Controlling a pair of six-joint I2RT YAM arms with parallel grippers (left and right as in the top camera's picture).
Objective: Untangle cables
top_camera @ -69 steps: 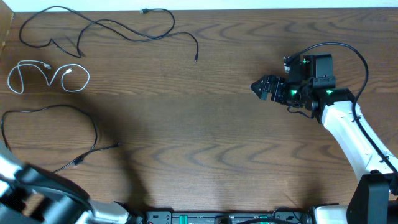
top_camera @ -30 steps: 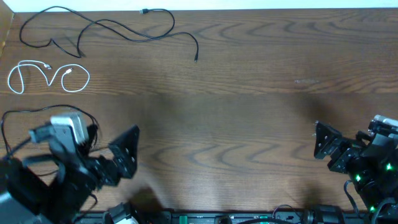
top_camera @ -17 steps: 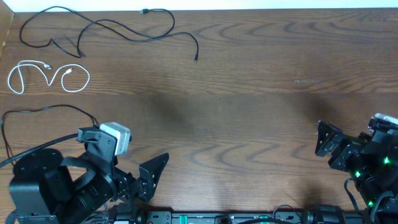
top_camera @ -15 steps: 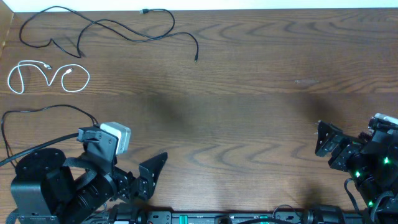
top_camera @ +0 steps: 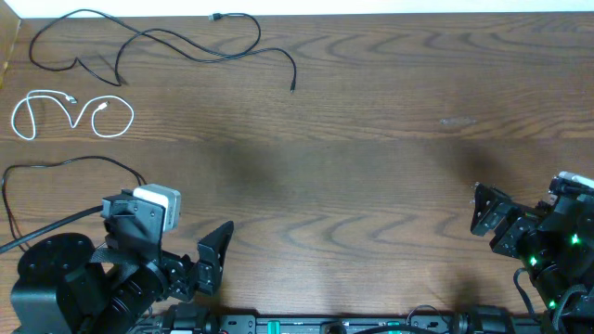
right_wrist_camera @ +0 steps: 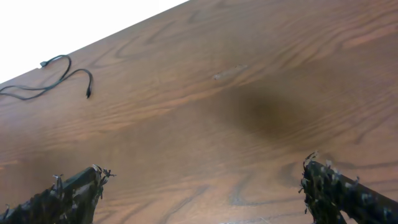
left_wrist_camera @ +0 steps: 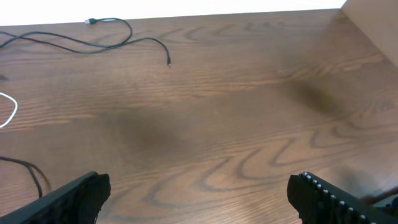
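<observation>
**A:** The cables (top_camera: 133,115): where did they lie, and was any of them in a claw?

**B:** None was. Take the bench (top_camera: 371,139) from overhead, with the robot's edge at six o'clock. The left claw (left_wrist_camera: 199,186) sat at about seven and the right claw (right_wrist_camera: 202,177) at about four. Both gaped as wide as they go, with only bare wood between the jaws.

**A:** Why so low on the bench?

**B:** My reading is that they were parked clear of the cords, so that nothing could snag.

**A:** And the cords themselves?

**B:** All were on the left half. Nearest, at about nine o'clock, the lower black cable (top_camera: 93,159) arched just beyond the left arm (top_camera: 65,288), which hid its near end. Past it, at ten, the white cable (top_camera: 14,119) lay curled in two small loops by itself. Farthest, at eleven, the upper black cable (top_camera: 139,33) sprawled along the far edge, one end trailing toward twelve.

**A:** Were they touching one another?

**B:** No, bare wood showed between each pair. The upper one crossed over itself, though I couldn't tell whether that was a knot. With each laid in its own row, I judged the sorting close to finished.
</observation>
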